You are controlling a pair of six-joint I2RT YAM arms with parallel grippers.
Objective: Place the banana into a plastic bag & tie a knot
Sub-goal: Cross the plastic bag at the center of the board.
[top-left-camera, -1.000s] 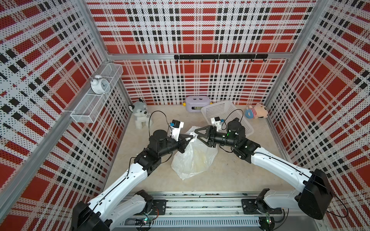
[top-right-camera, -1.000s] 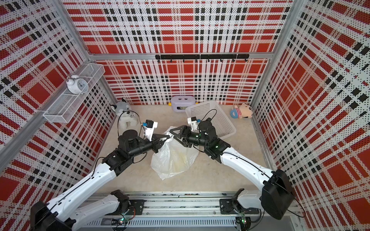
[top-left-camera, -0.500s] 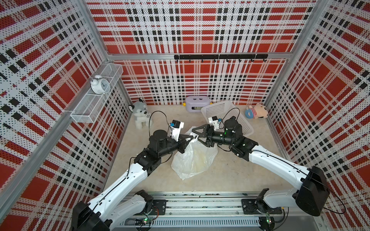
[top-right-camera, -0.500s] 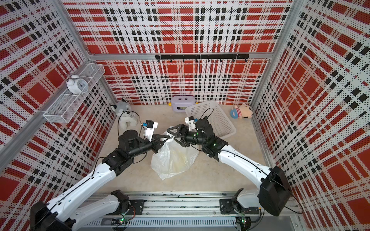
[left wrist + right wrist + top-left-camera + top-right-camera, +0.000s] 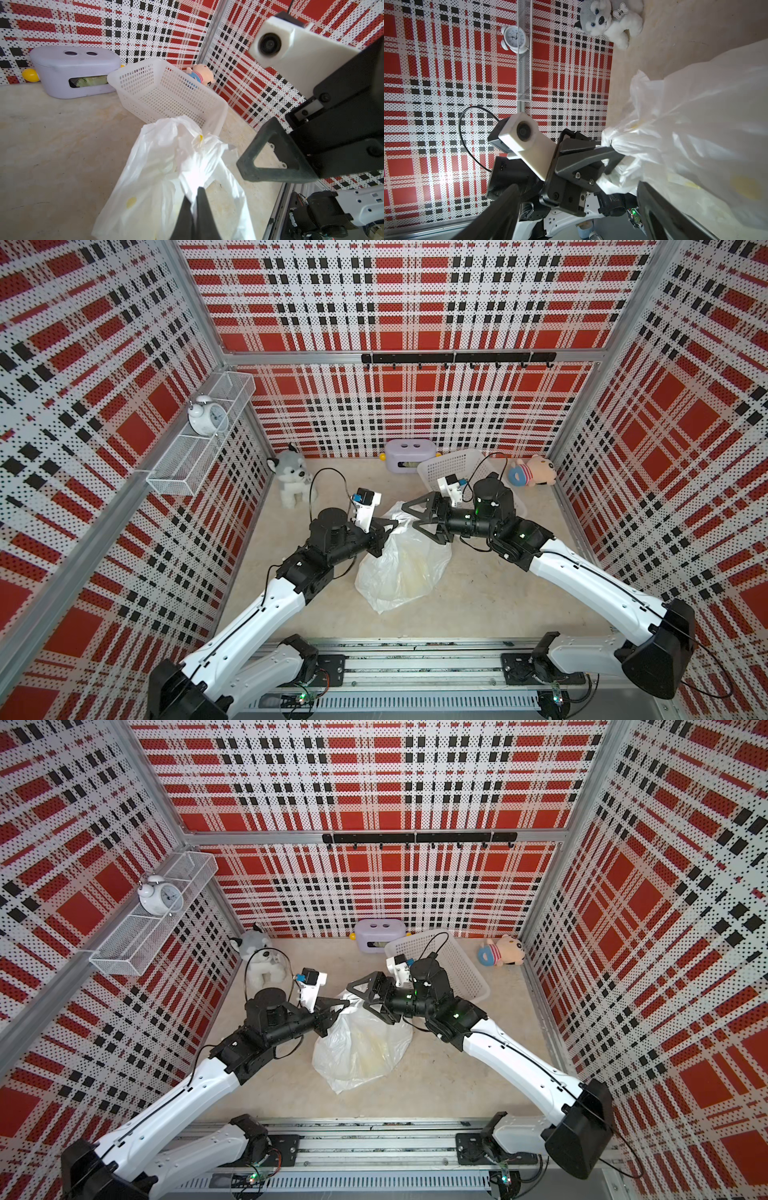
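The plastic bag [image 5: 401, 572] [image 5: 357, 1052] hangs from my left gripper over the middle of the table, white and translucent with yellow prints. My left gripper [image 5: 392, 526] [image 5: 194, 192] is shut on the bag's bunched top. My right gripper [image 5: 412, 516] [image 5: 358, 996] [image 5: 578, 186] faces it from the other side. It is open, with its jaws spread wide around that bunched top and not touching it. The banana shows only as a faint yellow shape through the film [image 5: 417, 572]. I cannot tell a knot in the gathered plastic [image 5: 618, 145].
A white lattice basket [image 5: 453, 466] stands just behind the right wrist. A lavender box [image 5: 409, 454] and a pig plush [image 5: 534, 472] stand along the back wall. A husky plush [image 5: 291, 479] sits at the back left. A wire shelf with an alarm clock [image 5: 205, 416] hangs on the left wall.
My right gripper has spread its jaws wider and shifted a little left toward the bag's top. The left gripper and the bag have stayed put.
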